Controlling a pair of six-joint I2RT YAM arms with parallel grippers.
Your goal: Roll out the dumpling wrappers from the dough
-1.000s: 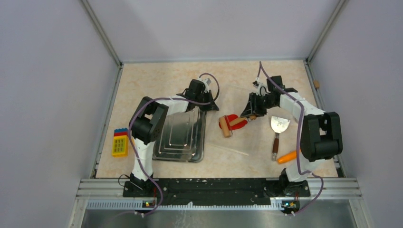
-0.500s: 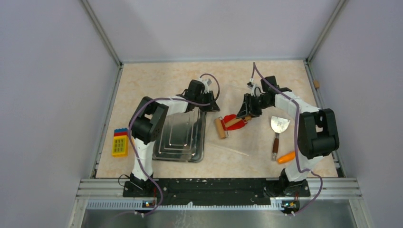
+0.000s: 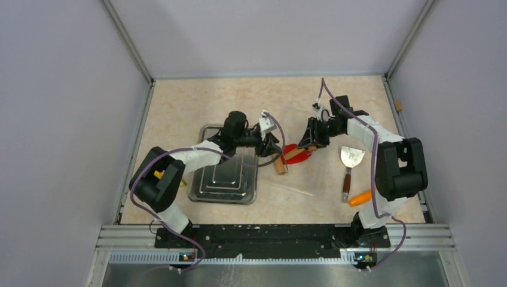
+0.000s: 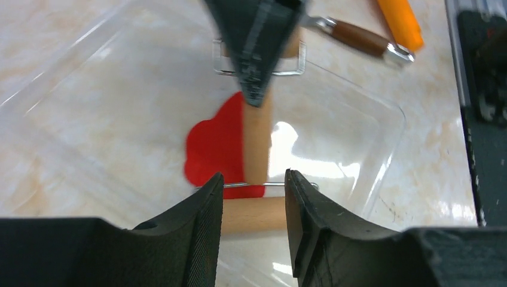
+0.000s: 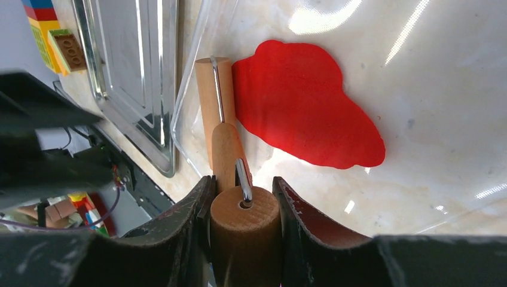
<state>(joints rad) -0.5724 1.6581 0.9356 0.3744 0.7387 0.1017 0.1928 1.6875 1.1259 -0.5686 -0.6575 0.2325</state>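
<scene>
Found right gripper (image 5: 244,200) clenched on the second roller at the far end of the rolling pin (image 5: 204,113) handle. Found left gripper (image 4: 254,200) released, jaws parted, roller barrel showing in the gap beyond them, no grasp visible. Located dough (image 5: 302,110) as a flat, irregular red sheet on a clear plastic sheet (image 3: 317,173) mid-table, roller touching its left edge, handle lying across it and hiding part of it from above. Noted around it: metal tray (image 3: 227,179) just left, overlapped by the left arm; spatula (image 3: 350,160) to the right; carrot (image 3: 360,197) nearer, beside the spatula handle; toy blocks (image 5: 45,24) left of the tray, mostly hidden behind the left arm from above. Counted: one dough piece, one rolling pin, one tray, one spatula, one carrot.
</scene>
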